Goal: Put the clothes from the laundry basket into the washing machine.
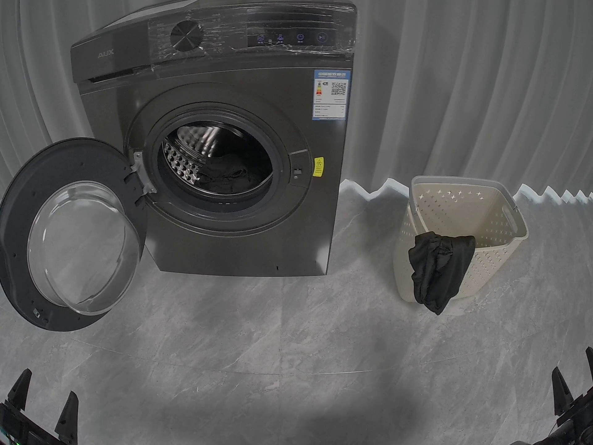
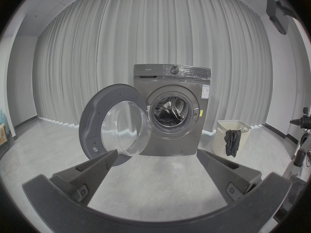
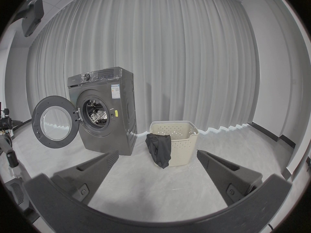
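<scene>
Hovering low, well back from washing machine (image 1: 247,248): left gripper (image 2: 156,152), right gripper (image 3: 157,152), both jaws wide apart, empty.

We've got pale pleated curtains (image 1: 469,63) hanging right across the back, hems touching a glossy grey marble-look floor (image 1: 278,353). Off to the side we see a plain white wall (image 3: 278,75) with a dark baseboard (image 3: 270,132).

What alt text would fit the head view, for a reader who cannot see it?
A grey washing machine stands with its door swung open and dark clothes inside. To its right, a cream laundry basket has a black garment draped over its rim.
</scene>
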Tool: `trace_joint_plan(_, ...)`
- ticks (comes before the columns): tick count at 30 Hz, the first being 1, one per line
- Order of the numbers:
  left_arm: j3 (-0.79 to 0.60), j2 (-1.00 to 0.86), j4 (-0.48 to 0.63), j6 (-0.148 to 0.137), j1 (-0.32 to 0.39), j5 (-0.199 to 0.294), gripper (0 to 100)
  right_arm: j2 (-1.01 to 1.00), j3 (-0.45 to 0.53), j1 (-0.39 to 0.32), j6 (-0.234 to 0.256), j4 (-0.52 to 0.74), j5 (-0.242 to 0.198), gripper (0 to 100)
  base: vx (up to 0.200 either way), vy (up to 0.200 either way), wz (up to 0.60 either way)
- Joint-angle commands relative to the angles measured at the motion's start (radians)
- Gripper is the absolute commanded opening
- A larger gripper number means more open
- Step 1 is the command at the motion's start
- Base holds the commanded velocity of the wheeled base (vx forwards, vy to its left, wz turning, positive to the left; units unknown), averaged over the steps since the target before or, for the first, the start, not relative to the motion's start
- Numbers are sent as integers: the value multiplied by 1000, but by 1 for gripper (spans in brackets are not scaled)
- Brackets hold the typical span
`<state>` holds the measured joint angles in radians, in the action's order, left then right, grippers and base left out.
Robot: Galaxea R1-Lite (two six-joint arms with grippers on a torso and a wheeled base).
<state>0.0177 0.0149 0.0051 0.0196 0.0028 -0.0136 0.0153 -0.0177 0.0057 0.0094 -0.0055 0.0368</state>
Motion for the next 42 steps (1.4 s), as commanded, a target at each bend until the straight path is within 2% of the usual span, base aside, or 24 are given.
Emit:
trace_joint_plan(1, -18, -13, -1, 2, 0, 0, 100, -15, 18, 0, 0, 1, 0, 100, 0, -200, 0)
trace_joint_plan(37, -18, -13, -1, -3, 0, -2, 100, -15, 18, 0, 0, -1, 0, 100, 0, -200, 0)
trace_joint_plan(42, -16, -15, -1, -12, 0, 0, 100, -15, 18, 0, 0, -1, 0, 100, 0, 0, 0)
